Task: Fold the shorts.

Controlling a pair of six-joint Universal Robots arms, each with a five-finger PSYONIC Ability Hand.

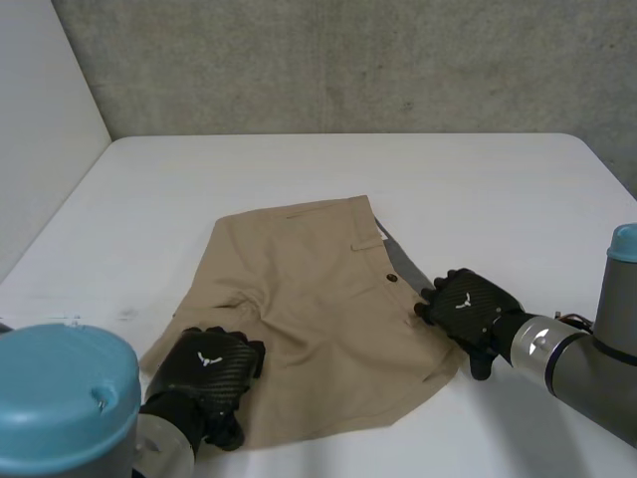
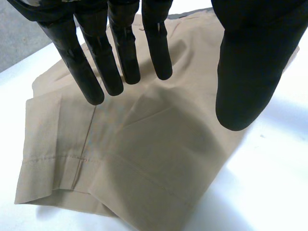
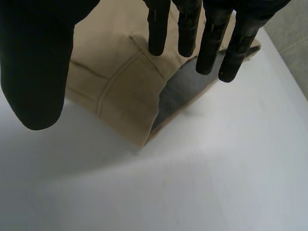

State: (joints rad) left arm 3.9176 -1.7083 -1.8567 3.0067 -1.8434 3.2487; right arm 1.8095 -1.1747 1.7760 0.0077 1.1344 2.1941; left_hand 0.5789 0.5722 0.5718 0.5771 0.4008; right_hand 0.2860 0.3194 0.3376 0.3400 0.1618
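Nearest us sits the light-blue cap of our left arm (image 1: 65,398), at the table's near left corner. Just beyond it our left hand (image 1: 209,368) hovers over the near left part of the khaki shorts (image 1: 318,319). Its fingers (image 2: 110,67) are straight and spread and its thumb stands well apart, so it grips nothing. Below those fingertips lies a stitched leg hem (image 2: 48,192).

Our right hand (image 1: 466,304) is at the shorts' edge facing the table's right edge, close to the button (image 1: 391,278). Its fingers (image 3: 211,43) are straight too and hold nothing. They hang over a strip of grey lining (image 1: 403,261) where the waist edge gapes.

The shorts lie in the middle of the white table (image 1: 299,164), nearer its near edge, spread fairly flat with some creases. We see no finished fold, so we judge the task barely begun: both grasps and every fold are left to do.

For room, bare table runs from the shorts to the far edge and out to both side edges. That leaves plenty of space to carry cloth across. The near edge is the tight side, since the shorts' lowest corner lies close to it and both our arms come in there.
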